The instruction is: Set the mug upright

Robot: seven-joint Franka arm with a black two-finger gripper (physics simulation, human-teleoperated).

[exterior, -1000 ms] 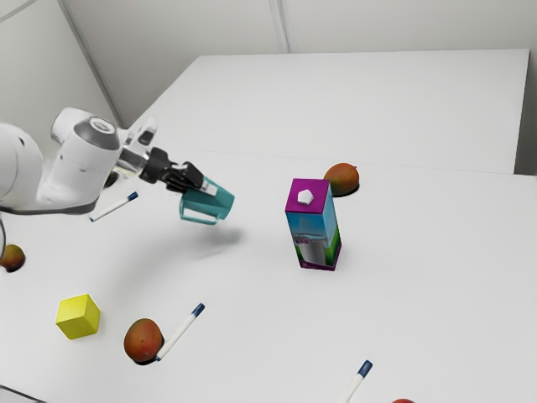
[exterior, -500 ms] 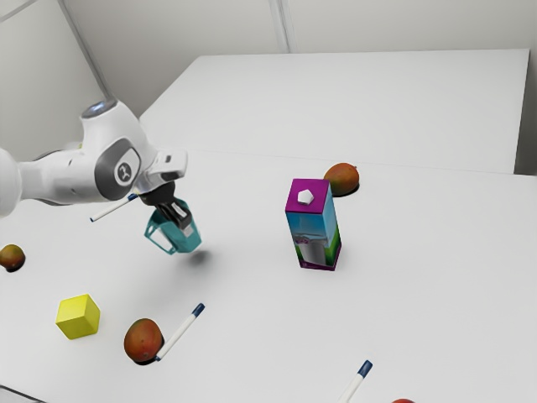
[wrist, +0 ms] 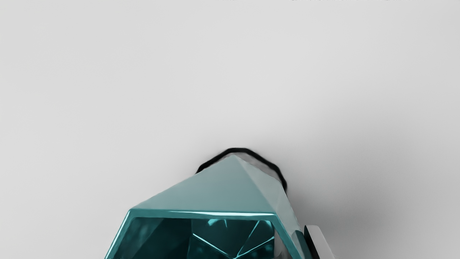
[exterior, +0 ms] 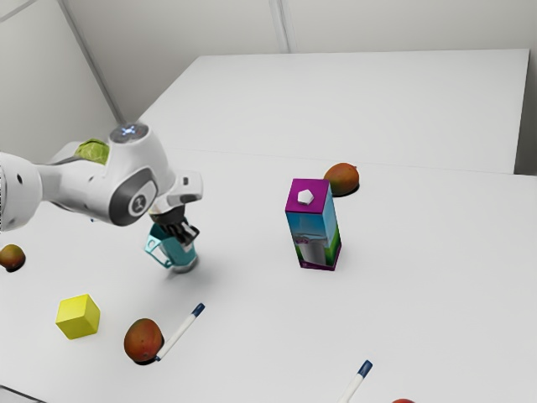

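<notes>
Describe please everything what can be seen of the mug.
The mug is teal and glossy, perhaps glass or glazed ceramic. Its wall has flat, angular facets, the rim is angular, and the base looks grey with a dark edge. An angular handle points to the exterior view's left. The opening faces up, base down, with a slight lean. The gripper has its jaws shut on the wall. Whether the base touches the table I cannot tell.
</notes>
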